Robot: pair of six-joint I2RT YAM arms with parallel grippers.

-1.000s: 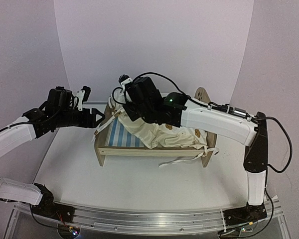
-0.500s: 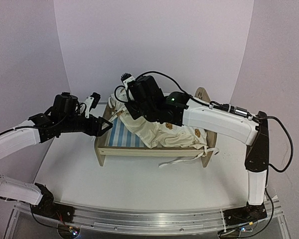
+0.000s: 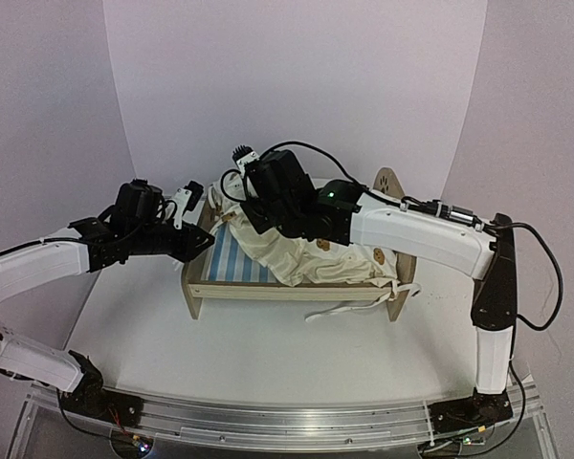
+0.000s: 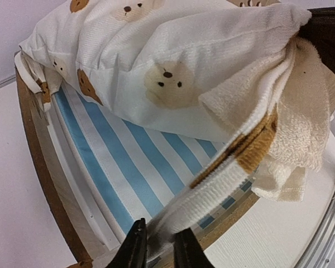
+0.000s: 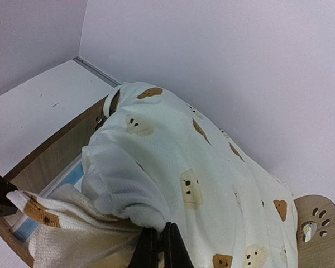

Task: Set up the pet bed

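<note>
Standing mid-way across the white surface (image 3: 268, 359), the pet bed (image 3: 297, 291) is upright, with its striped base bare at the left end. The bear-print cloth (image 3: 340, 256) covers only the right part, and its left end is bunched and raised off the base. The right gripper (image 5: 159, 245) is clamped tight on that bunched fabric. The left gripper (image 4: 158, 252) is closing on a ribbed edge strip of the cloth, jaws nearly together. The job looks roughly half done: the cloth needs spreading flat, and no pillow is visible.
</note>
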